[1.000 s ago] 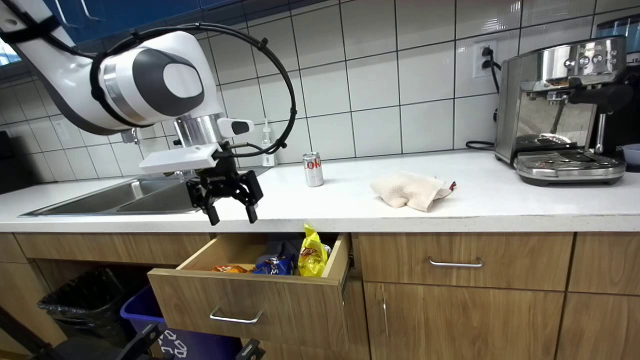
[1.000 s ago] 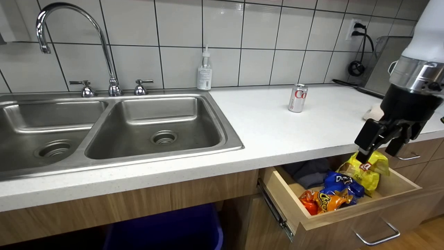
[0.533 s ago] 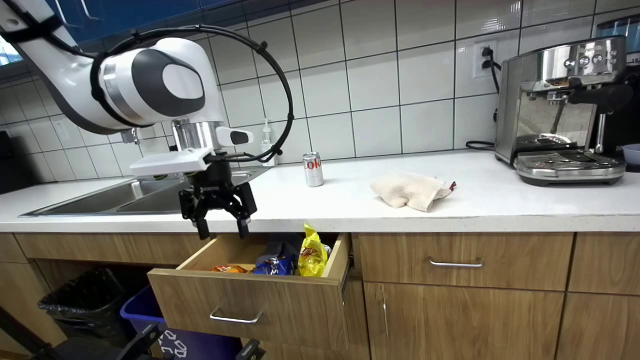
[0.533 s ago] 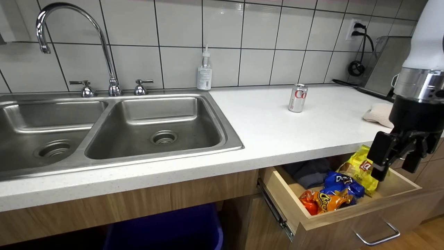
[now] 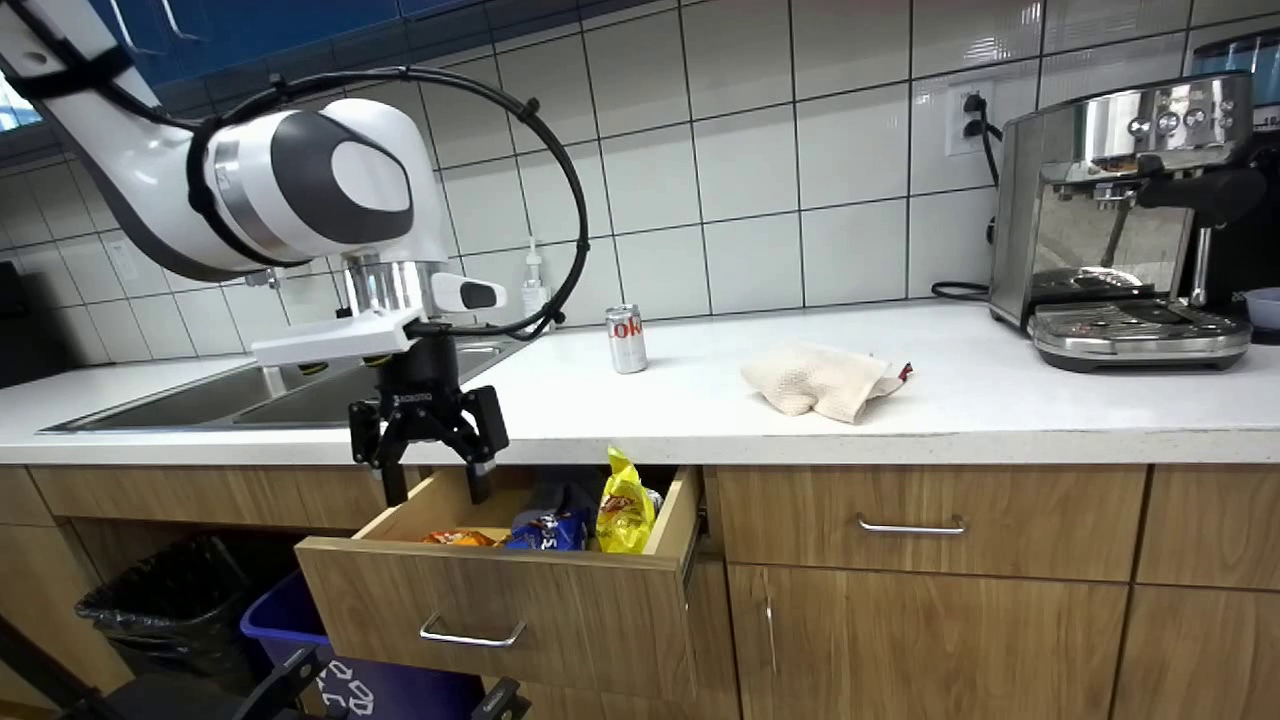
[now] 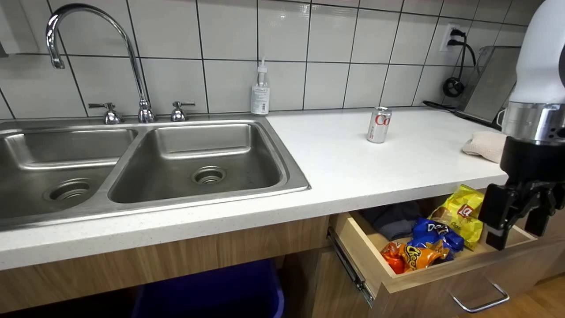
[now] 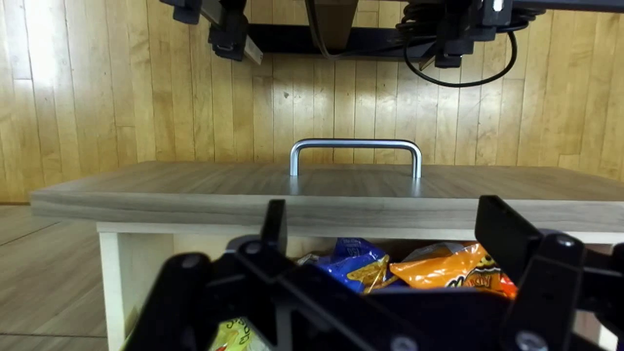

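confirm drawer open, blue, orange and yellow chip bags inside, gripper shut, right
The gripper is open, not shut: the wrist view shows its fingers spread wide apart. The drawer is open, with the blue bag, orange bag and yellow bag inside.

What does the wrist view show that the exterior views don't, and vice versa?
Only the wrist view: a thin black cable loop near the top of the picture.
Only the exterior views: the soda can, sink, pump bottle and cloth.
Shared: the gripper, open, and the pulled-out drawer with its orange bag, blue bag and yellow bag.
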Robot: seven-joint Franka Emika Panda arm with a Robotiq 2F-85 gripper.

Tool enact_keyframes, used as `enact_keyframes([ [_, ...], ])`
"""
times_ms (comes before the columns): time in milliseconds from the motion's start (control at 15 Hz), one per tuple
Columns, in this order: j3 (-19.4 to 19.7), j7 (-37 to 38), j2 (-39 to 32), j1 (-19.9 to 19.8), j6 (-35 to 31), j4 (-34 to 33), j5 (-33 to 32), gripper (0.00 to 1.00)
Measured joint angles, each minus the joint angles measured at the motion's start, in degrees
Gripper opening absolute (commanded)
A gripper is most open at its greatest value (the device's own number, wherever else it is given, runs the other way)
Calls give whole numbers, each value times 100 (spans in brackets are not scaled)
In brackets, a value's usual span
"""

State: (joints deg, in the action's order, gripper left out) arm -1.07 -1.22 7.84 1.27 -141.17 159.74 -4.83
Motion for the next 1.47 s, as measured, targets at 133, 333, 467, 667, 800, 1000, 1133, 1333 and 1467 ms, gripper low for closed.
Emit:
enact_keyframes([
  [133, 0, 0, -135, 0, 11, 3, -56, 100],
  [333, 0, 0, -367, 0, 11, 4, -145, 100],
  [467, 0, -36, -535, 0, -22, 3, -146, 100],
  [667, 0, -48, -787, 0, -147, 1, -146, 100],
  [800, 0, -48, -961, 0, -313, 1, -149, 100],
  [1000, 15, -31, -1228, 0, -682, 0, -237, 100],
  [1133, 51, 21, -1418, 0, -1011, -1, -353, 100],
  [1333, 135, 115, -1725, 0, -1599, 2, -456, 100],
  [1467, 197, 124, -1896, 8, -1910, 3, -457, 100],
])
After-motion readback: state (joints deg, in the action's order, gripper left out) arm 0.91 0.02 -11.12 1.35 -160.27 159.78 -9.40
